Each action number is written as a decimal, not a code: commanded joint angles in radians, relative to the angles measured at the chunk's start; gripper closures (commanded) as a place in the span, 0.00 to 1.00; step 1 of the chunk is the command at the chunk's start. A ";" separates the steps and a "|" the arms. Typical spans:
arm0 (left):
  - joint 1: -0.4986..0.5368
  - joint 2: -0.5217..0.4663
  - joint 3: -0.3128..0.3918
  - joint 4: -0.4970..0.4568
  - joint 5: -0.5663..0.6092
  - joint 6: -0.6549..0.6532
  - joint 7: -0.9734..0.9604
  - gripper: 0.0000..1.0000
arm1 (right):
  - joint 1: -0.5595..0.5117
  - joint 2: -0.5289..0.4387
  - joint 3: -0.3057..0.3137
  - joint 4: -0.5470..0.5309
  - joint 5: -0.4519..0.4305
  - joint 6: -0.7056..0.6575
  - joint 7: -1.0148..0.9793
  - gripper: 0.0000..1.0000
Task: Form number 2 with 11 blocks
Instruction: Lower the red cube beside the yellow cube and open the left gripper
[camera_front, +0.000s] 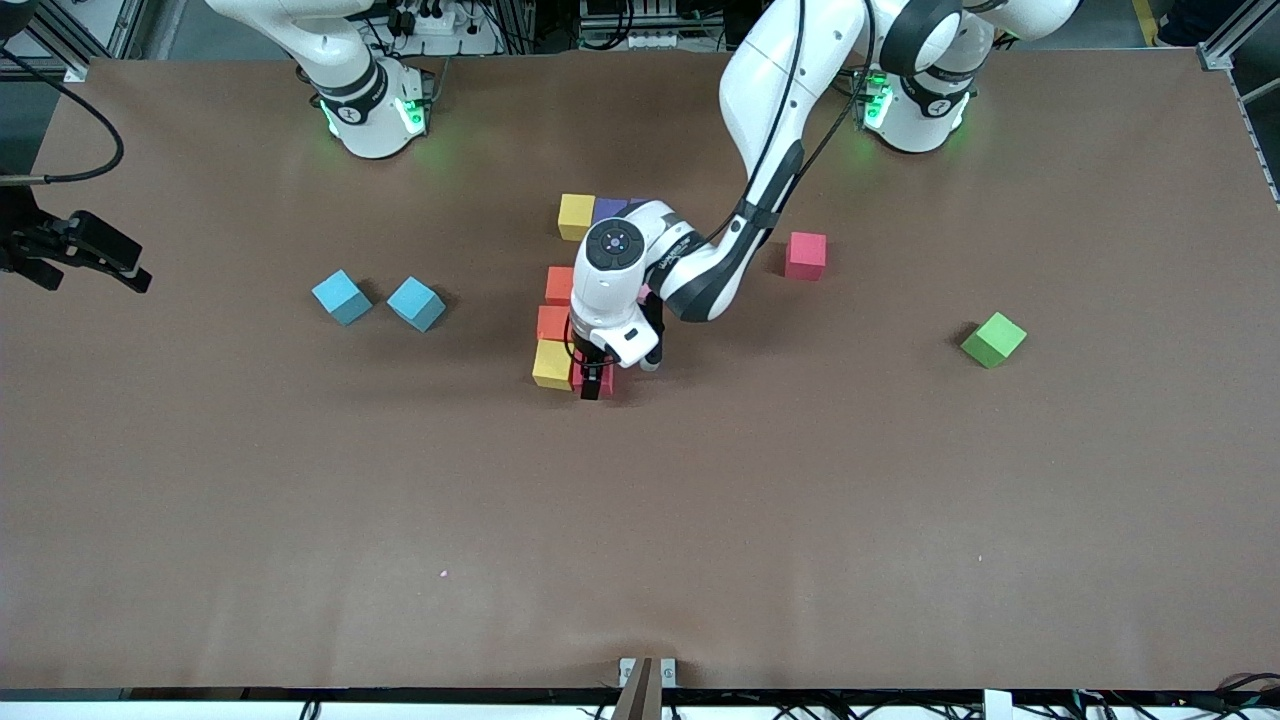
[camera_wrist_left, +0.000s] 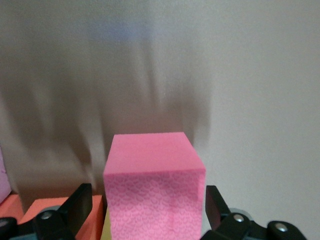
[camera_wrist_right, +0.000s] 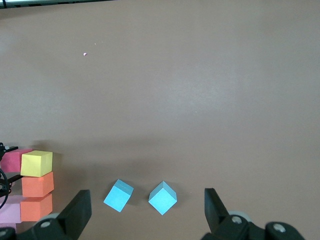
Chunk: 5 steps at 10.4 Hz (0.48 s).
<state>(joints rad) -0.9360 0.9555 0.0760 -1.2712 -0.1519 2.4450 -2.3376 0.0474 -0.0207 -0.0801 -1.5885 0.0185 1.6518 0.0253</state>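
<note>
The left tool (camera_front: 594, 383) is setting a pink block (camera_wrist_left: 154, 187) into the bottom row beside the yellow block (camera_front: 552, 364), its fingers spread just clear of it (not gripping). Next, I'd guess, it lifts away for the green block (camera_front: 993, 340). The right tool (camera_wrist_right: 145, 220) waits, open and empty.

2 loose cubes (camera_front: 377, 299) lie side by side toward the right arm's end.

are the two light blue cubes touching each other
Apart. The front view shows bare table between the one light blue cube and the other; the right wrist view shows that gap too.
</note>
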 joint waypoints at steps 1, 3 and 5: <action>-0.009 -0.050 0.016 0.004 -0.015 -0.087 -0.002 0.00 | 0.005 0.013 -0.006 0.024 0.017 -0.010 -0.011 0.00; -0.001 -0.089 0.019 0.003 -0.014 -0.125 0.000 0.00 | 0.005 0.013 -0.004 0.022 0.017 -0.013 -0.011 0.00; 0.026 -0.139 0.019 -0.010 -0.014 -0.174 0.010 0.00 | 0.005 0.015 -0.006 0.022 0.026 -0.009 -0.013 0.00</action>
<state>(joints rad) -0.9256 0.8679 0.0894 -1.2562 -0.1519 2.3233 -2.3376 0.0476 -0.0178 -0.0794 -1.5885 0.0206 1.6518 0.0253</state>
